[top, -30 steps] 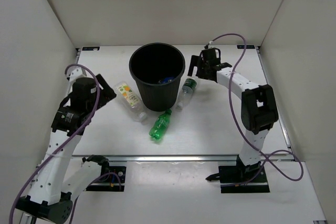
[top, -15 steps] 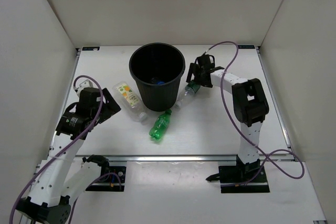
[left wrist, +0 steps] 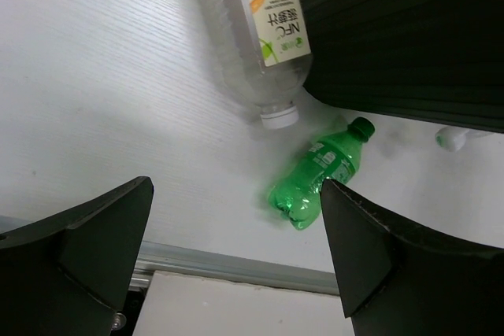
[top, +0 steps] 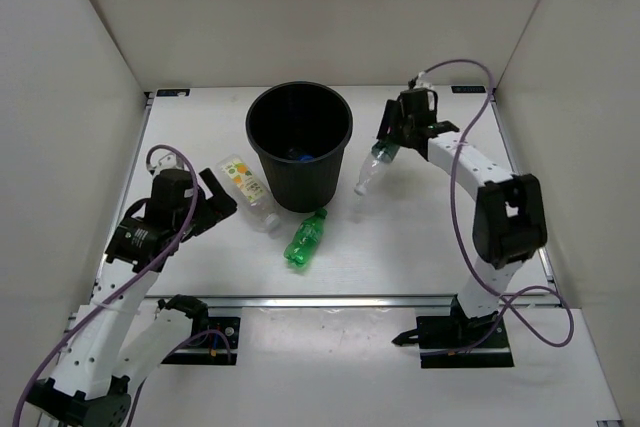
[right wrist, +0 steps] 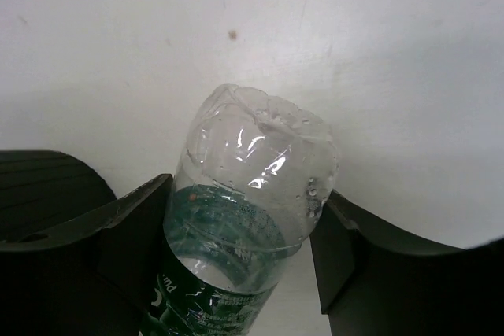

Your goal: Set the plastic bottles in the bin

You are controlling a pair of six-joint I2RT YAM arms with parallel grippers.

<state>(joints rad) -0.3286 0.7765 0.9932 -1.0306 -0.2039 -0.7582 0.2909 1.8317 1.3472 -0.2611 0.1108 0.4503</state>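
Clamping the green-label bottle [right wrist: 250,194] just right of the bin [top: 300,183], the right gripper [top: 384,150] probably needed height to clear its rim; the left gripper [top: 218,194] gaped empty.

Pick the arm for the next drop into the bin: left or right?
Right. Its gripper is closed on the green-label bottle, held cap-down just beside the bin. The left gripper is open and empty, near the orange-label bottle, with nothing picked up yet.
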